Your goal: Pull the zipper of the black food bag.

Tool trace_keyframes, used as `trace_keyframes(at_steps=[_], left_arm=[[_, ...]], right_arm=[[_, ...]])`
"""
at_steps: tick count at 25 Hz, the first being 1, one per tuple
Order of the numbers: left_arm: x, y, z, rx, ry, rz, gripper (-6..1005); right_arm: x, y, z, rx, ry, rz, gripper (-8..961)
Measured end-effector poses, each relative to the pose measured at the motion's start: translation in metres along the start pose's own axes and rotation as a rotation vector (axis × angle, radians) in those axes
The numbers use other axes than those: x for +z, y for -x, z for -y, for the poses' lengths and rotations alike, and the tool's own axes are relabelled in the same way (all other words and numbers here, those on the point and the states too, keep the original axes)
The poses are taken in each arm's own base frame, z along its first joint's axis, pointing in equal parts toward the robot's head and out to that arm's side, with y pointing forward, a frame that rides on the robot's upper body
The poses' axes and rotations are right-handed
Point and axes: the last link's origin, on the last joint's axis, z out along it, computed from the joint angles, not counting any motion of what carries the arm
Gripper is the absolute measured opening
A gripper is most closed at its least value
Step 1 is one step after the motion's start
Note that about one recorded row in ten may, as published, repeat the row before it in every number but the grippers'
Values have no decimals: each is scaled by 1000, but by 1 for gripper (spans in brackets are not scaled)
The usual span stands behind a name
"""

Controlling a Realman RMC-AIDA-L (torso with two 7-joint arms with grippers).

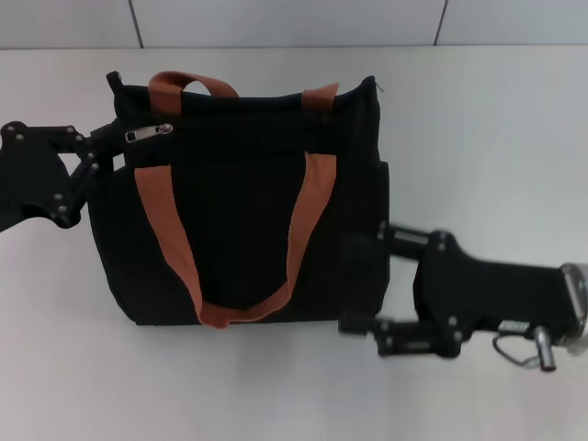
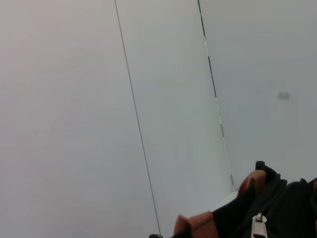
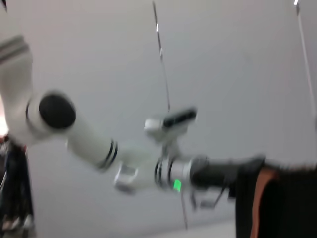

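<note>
The black food bag (image 1: 239, 211) lies flat on the white table, its orange-brown straps on top. The silver zipper (image 1: 147, 133) sits at the bag's far left corner, its pull tab lying flat. My left gripper (image 1: 99, 163) is at the bag's left edge just below the zipper, and its fingers meet on the fabric there. My right gripper (image 1: 367, 277) is open at the bag's right side, its fingers moving over the lower right corner. The left wrist view shows the zipper (image 2: 258, 225) and the bag's top (image 2: 290, 208). The right wrist view shows the bag (image 3: 287, 203) and my left arm (image 3: 89, 136).
The white table (image 1: 478, 138) extends around the bag on all sides. A light tiled wall (image 1: 294, 23) runs along the table's far edge, close behind the bag.
</note>
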Motion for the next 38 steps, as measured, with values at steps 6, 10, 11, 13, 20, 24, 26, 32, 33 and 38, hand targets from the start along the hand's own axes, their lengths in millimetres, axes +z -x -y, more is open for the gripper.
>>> trace_keyframes(at_steps=[6,10,11,13,20,24,26,32,33,38], left_arm=[[3,0,-5,16,-36,-42,29],[5,0,-9,25,-35,-61,29],[5,0,-10,26,-35,-63,29],[5,0,-10,26,-42,-68,29],[3,-1,-11,54,-73,-86,29],[4,-1,-13,64,-73,-94,29],[4,-1,-14,69,-70,-99,29],[7,-3,-18,98,-60,-120,29],[7,-3,-18,98,-60,-120,29],[6,-5,-16,110,-74,-131,30]], right_arm=[[9,22,11,48,-69,202,813],[19,40,27,164,-51,244,812],[20,44,31,194,-46,245,812],[23,52,39,253,-38,239,812],[30,74,58,404,-4,193,814],[34,94,70,535,23,162,811],[36,98,72,566,27,156,810],[48,121,90,734,19,54,810],[48,121,90,734,19,54,810],[65,128,97,813,25,-59,810]])
